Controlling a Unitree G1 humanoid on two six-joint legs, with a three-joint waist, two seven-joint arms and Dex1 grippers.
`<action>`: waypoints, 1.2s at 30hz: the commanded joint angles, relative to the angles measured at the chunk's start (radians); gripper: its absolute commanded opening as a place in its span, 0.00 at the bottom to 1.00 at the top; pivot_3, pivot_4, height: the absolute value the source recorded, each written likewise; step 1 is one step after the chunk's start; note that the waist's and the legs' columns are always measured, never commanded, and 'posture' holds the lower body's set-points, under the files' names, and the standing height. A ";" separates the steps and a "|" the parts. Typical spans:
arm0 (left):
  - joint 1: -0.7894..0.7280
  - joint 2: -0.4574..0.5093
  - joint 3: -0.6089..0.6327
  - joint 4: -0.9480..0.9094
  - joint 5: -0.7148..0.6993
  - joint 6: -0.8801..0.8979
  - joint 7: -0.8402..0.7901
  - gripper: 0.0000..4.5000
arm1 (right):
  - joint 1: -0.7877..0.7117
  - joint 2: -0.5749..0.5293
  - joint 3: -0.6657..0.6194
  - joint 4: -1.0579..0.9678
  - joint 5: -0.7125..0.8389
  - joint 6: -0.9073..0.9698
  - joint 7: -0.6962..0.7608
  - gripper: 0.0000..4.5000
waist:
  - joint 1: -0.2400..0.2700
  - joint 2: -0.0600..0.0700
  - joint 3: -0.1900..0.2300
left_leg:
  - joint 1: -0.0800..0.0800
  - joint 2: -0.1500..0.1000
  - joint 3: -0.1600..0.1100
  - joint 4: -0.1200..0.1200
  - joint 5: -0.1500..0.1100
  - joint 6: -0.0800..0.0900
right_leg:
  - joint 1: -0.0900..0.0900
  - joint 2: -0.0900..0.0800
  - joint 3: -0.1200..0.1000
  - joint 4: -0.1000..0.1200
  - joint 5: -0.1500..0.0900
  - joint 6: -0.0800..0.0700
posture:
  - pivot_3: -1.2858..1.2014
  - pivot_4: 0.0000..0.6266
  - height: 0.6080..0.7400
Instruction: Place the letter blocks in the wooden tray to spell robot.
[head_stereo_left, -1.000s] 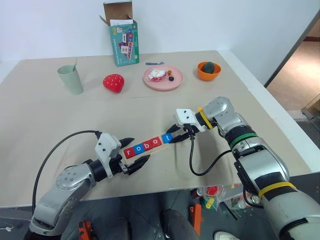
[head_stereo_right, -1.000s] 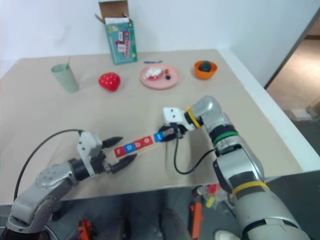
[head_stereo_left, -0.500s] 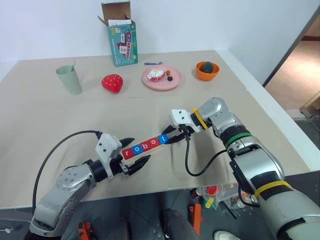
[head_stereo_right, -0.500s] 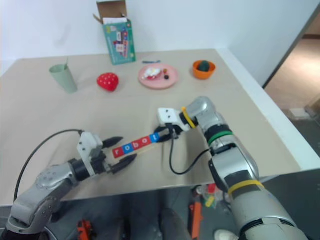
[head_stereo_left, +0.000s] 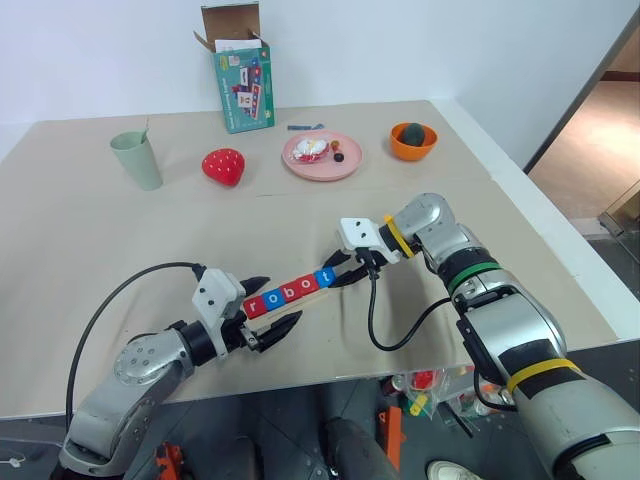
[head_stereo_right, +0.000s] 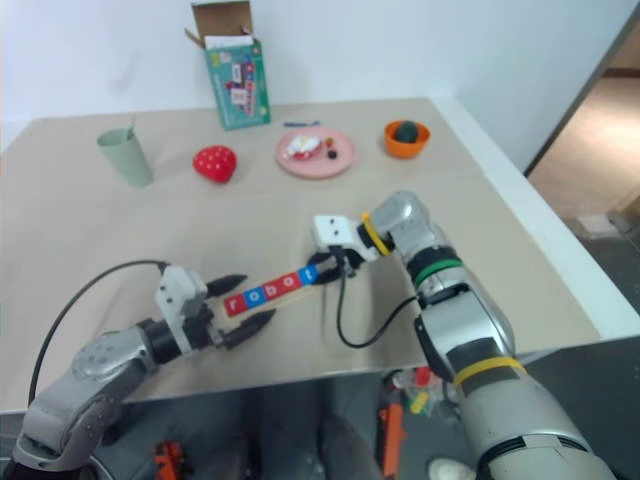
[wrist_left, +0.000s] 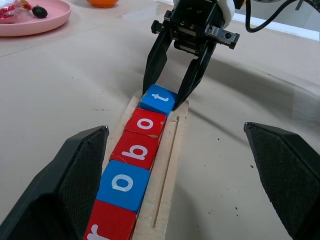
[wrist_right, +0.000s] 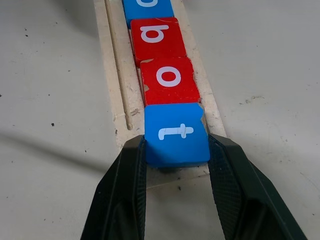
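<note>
Blue t block (wrist_right: 176, 132) is gripped by right tool (wrist_right: 177, 170), seated last in tray (wrist_left: 170, 150) at its 2 o'clock end; left tool (head_stereo_left: 268, 305) held open, likely bracing.

Table (head_stereo_left: 120, 250) carrying the props
Lying on it: tray (head_stereo_left: 310, 295) (near edge), cup (head_stereo_left: 137, 160), strawberry (head_stereo_left: 225, 166), plate (head_stereo_left: 352, 165), bowl (head_stereo_left: 402, 150), box (head_stereo_left: 245, 85).
</note>
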 joint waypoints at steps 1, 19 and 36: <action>0.006 -0.003 0.006 -0.045 -0.001 -0.009 0.004 1.00 | -0.026 0.017 -0.009 0.012 -0.009 -0.015 0.012 0.27 | 0.000 0.000 0.000 | 0.000 0.000 0.000 0.000 0.000 0.000 | 0.000 0.000 0.000 0.000 0.000 0.000 | 0.52 0.24 1.00; 0.002 0.006 -0.002 -0.041 -0.001 -0.011 -0.008 1.00 | -0.041 0.033 -0.048 0.000 0.036 0.054 0.063 0.65 | 0.000 0.000 0.000 | -0.001 0.000 -0.001 -0.001 0.000 0.000 | 0.000 0.000 -0.001 0.000 -0.001 -0.001 | 0.52 0.24 1.00; 0.006 0.020 0.041 -0.041 -0.031 -0.011 -0.039 1.00 | 0.015 -0.035 -0.231 -0.169 0.210 0.344 0.018 0.99 | 0.001 0.000 0.000 | -0.002 -0.001 -0.001 -0.001 0.000 0.000 | -0.001 -0.001 -0.001 0.000 -0.001 0.000 | 0.52 0.24 1.00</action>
